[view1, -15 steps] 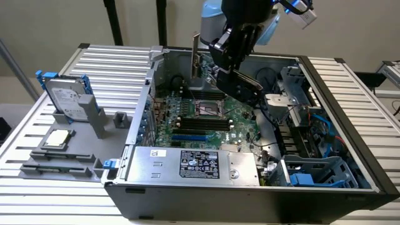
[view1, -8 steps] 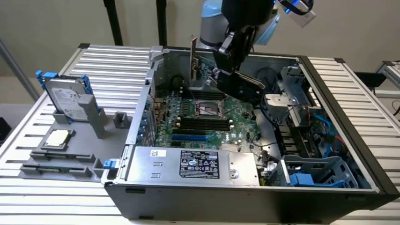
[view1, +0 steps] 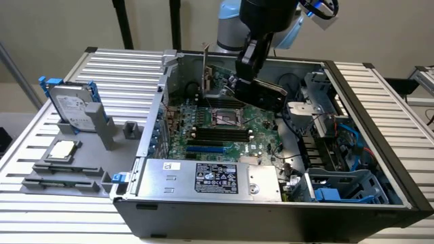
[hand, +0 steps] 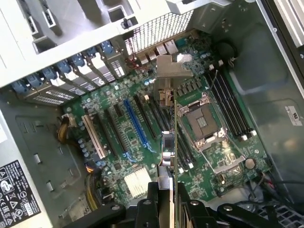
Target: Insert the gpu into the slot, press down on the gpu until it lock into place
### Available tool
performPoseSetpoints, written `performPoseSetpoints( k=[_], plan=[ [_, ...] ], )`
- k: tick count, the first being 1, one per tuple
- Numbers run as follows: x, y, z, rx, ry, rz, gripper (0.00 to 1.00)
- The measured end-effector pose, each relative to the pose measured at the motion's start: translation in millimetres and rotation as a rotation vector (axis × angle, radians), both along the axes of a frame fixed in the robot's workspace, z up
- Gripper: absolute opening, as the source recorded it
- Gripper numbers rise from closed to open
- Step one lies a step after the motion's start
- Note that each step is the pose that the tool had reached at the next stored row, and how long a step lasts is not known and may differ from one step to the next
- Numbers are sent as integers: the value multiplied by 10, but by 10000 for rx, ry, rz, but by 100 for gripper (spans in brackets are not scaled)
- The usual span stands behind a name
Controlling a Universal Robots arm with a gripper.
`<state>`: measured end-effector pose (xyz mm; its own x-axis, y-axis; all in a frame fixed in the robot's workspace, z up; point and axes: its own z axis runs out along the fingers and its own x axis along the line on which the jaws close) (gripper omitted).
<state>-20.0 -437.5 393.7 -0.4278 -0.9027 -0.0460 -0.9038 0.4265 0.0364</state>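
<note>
Exterior view, upper centre of the frame: the arm is lowered into the open computer case (view1: 379, 168), which lies on its side on the slatted counter (view1: 379, 96).

The claw (hand: 167, 192) is closed on the gpu (hand: 167, 152). In the wrist view the card is seen edge-on, clamped between the two black fingers (hand: 151, 197), with its metal bracket (hand: 171, 71) at the far end. The card is held in the air above the motherboard (hand: 142, 164), over the strip between the black expansion slots and the CPU socket (hand: 202, 121) — no contact with the board can be made out.

The slot (hand: 135, 126) is unoccupied; it is seen as a bright-blue strip running at a slant to the card and apart from it, to one side. In the exterior view it lies at lower centre-left (view1: 205, 150), just above the silver power-supply box (view1: 203, 178) and below the black memory slots (view1: 220, 134).

On the counter at the left of the exterior frame — a hard drive (view1: 71, 107) stood upright in a grey holder, and a processor chip (view1: 62, 149) laid flat.
</note>
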Motion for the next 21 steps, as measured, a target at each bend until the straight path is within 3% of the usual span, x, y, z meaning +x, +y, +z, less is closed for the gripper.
performPoseSetpoints(
  k=[11,21],
  plan=[
    [0,0,-115,120,-16,2005,26],
    [-1,0,-237,147,-11,3820,26]
  ],
)
